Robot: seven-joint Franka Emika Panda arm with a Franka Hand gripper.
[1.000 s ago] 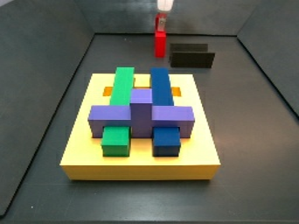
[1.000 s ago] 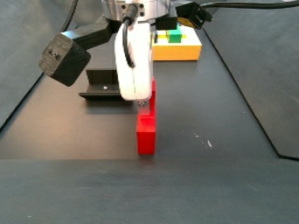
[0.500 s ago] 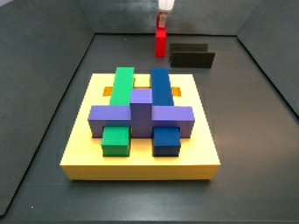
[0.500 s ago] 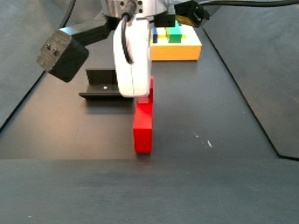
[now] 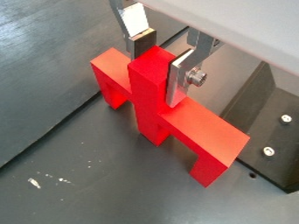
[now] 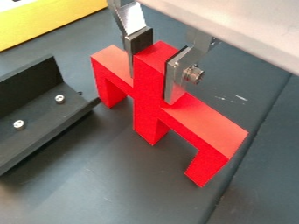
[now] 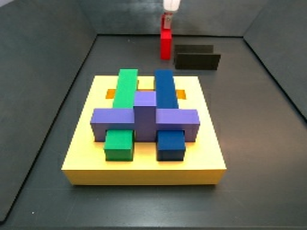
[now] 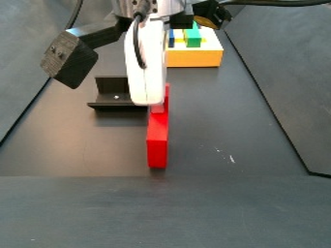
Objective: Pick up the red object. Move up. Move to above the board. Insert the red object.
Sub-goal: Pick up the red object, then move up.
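Overall, the board [image 7: 146,144] lies at the near end of the floor in a side view, carrying green, blue and purple blocks, well apart from the work at the far end. Beside the fixture [image 8: 114,95] stands the red object [image 6: 158,109], upright and edge-on. The gripper [image 5: 162,59] is clamped on its central stem — silver fingers [image 5: 184,74] flat against both faces in both wrist views. Judged rigid, light and smooth-sided — slip is possible if the squeeze is weak. The stem is the sound hold, leaving crossbar and legs free for insertion.
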